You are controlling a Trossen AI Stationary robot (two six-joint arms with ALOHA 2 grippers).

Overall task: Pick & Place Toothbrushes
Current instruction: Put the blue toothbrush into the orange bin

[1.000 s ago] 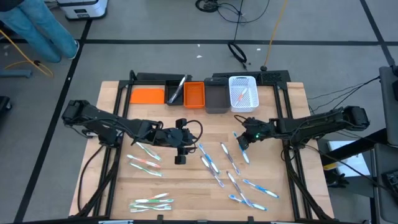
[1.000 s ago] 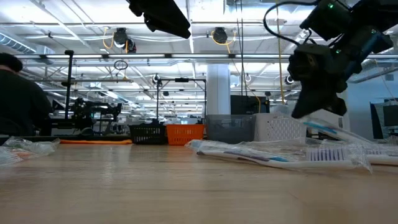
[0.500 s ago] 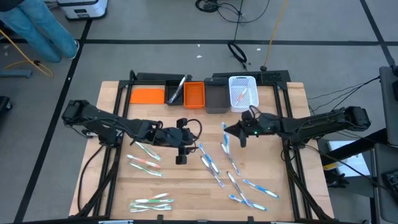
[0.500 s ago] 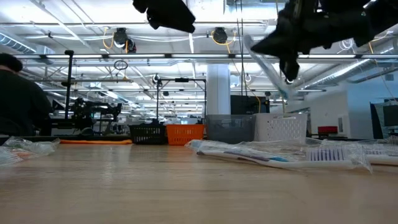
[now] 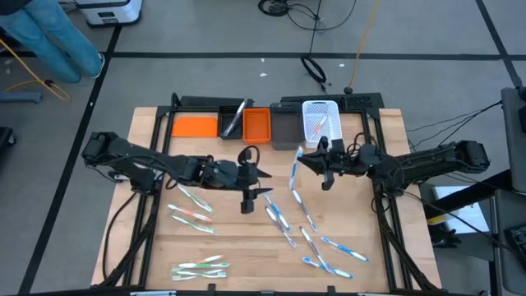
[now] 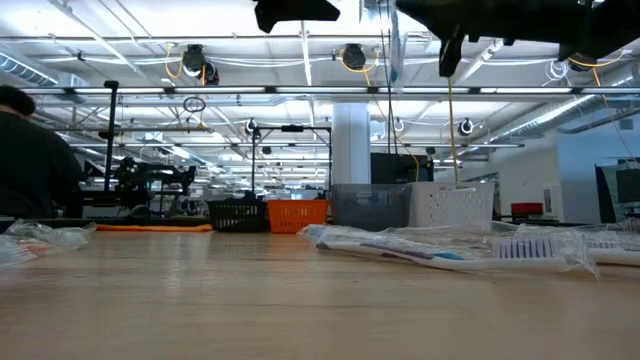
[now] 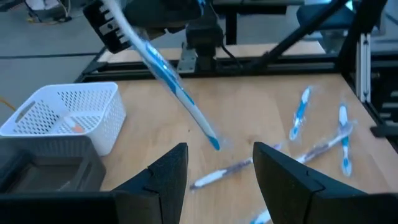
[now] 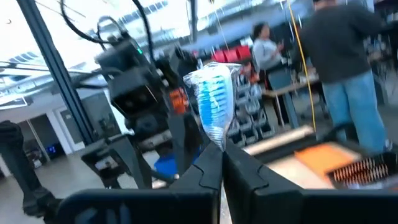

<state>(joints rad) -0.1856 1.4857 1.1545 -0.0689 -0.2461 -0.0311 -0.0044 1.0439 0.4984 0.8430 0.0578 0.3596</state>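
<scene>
Two arms work over the wooden table (image 5: 386, 271), and only the high view takes in the whole spread: loose toothbrushes (image 5: 306, 234) scattered across the middle and right of the board, more (image 5: 191, 215) toward the left, and a row of bins along the far edge, among them the white basket (image 5: 320, 120) with a single brush already inside. The low view instead shows wrapped brushes (image 6: 440, 250) lying flat on the boards and the bins far behind, with both arms only as dark shapes at its upper edge. The right gripper (image 5: 325, 168) hangs over the table just near of the white basket, its jaws pinched together on a blue-and-white toothbrush (image 5: 295, 170) that slants down away from the fingers; the right wrist view shows the wrapped bristle end (image 8: 214, 106) sticking up right at the closed fingertips (image 8: 208, 165). The left wrist view catches that same brush (image 7: 171, 87) dangling in the air above the board, beside the basket (image 7: 62, 115). The left gripper (image 5: 247, 196) hovers over the table's middle, jaws parted moderately and holding nothing, loose brushes lying beyond its fingers (image 7: 165, 171).
</scene>
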